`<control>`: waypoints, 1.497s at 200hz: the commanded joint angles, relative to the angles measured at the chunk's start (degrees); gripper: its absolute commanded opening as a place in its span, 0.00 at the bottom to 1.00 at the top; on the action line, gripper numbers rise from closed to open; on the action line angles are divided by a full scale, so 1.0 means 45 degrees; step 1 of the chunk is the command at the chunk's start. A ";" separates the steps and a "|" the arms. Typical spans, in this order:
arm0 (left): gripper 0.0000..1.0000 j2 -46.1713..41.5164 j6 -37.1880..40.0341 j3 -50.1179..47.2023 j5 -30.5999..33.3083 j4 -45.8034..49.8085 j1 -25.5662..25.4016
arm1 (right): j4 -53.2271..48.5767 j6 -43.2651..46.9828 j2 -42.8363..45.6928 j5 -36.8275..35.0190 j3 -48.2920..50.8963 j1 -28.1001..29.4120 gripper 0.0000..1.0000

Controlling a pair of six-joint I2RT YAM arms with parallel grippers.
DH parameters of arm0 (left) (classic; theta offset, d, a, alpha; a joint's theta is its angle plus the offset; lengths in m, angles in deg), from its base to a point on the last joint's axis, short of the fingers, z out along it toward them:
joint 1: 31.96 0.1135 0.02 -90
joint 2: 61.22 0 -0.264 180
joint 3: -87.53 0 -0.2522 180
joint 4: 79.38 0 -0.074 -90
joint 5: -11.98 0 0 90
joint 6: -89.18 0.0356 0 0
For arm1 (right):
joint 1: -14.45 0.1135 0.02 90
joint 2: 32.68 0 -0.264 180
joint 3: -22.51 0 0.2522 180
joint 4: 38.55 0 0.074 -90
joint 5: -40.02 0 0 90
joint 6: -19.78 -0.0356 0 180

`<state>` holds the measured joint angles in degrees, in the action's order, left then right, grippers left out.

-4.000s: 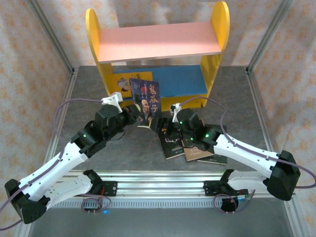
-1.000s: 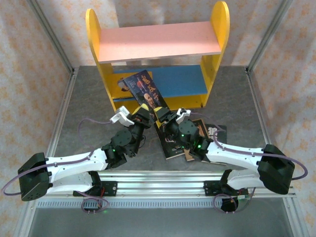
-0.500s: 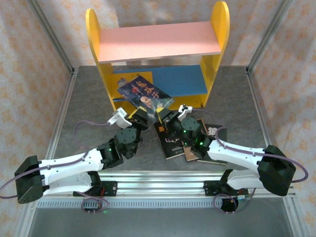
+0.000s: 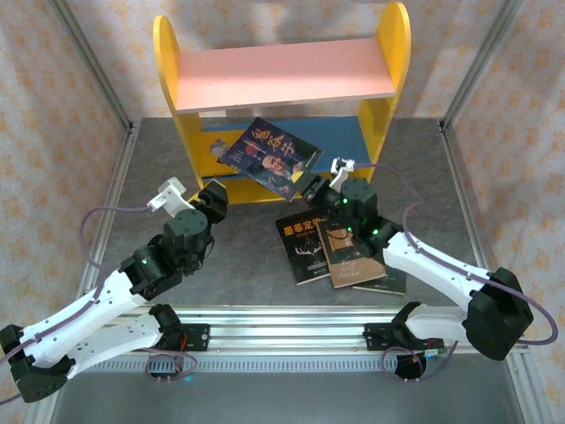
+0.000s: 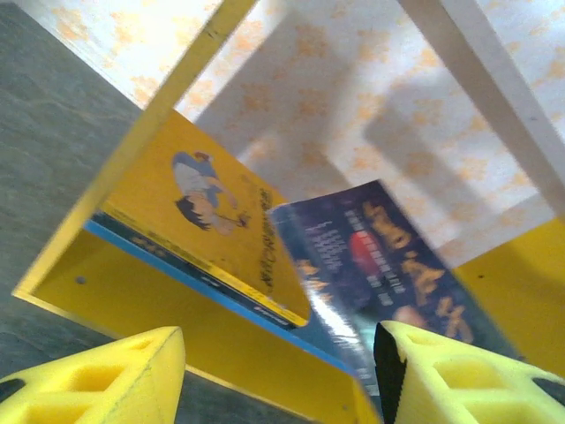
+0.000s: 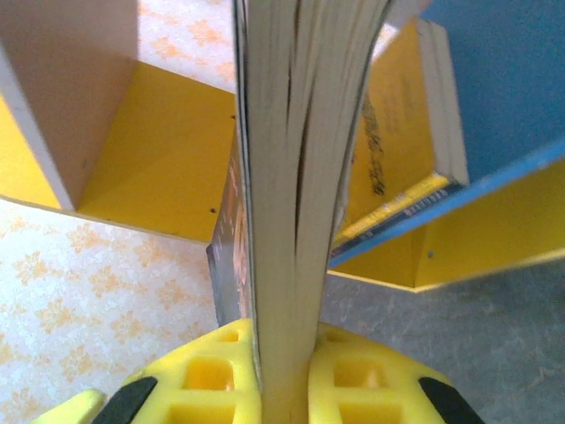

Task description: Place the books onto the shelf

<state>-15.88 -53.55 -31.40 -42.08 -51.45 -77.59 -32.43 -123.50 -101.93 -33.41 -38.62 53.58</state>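
The shelf [image 4: 389, 106] stands at the back, with a pink upper board and a blue lower board [image 4: 327, 141]. A yellow cartoon book [image 4: 214, 147] lies on the lower board's left end. My right gripper [image 4: 311, 186] is shut on a dark blue book [image 4: 270, 157] with yellow characters, held tilted over the shelf's front lip. In the right wrist view the book's page edge [image 6: 300, 177] is clamped in that gripper [image 6: 287, 380], the yellow book [image 6: 399, 150] just beyond. My left gripper [image 4: 212, 196] is open and apart from the book, facing the shelf [image 5: 221, 344], the yellow book [image 5: 212, 221] and the dark book [image 5: 388, 265].
Three more books lie on the grey table in front of the shelf: a dark one [image 4: 303, 252], a brown one [image 4: 353, 258] and one [image 4: 388, 283] partly under it. Metal frame posts [image 4: 97, 79] and patterned walls close in both sides.
My left gripper has let go of the dark blue book and drawn back to the left. My right gripper has closed on it and carried it up toward the lower board.
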 commanded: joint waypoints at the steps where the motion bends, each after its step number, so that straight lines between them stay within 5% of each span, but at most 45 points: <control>1: 0.58 0.0077 0.0750 0.0700 -0.2127 0.2770 0.1005 | -0.1059 0.2203 0.0041 0.2024 -0.1756 -0.0565 0.04; 67: 0.59 0.1386 0.2839 0.2501 -0.6140 0.4087 0.3980 | -0.4529 0.5424 -0.1934 0.4833 -0.4575 -0.2010 0.04; 116: 0.59 0.2697 0.3772 0.3716 -0.7413 0.4497 0.5270 | -0.4750 0.6333 -0.3384 0.5744 -0.5738 -0.2400 0.04; 299: 0.58 0.4862 0.4120 0.4370 -0.8758 0.3114 0.6043 | -0.4095 0.7171 -0.8384 0.7565 -0.9649 -0.2657 0.05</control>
<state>5.26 -35.26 -12.73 -80.26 -34.59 -50.92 -55.71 -92.59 -138.74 -1.49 -78.25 42.11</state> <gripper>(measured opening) 0.580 0.116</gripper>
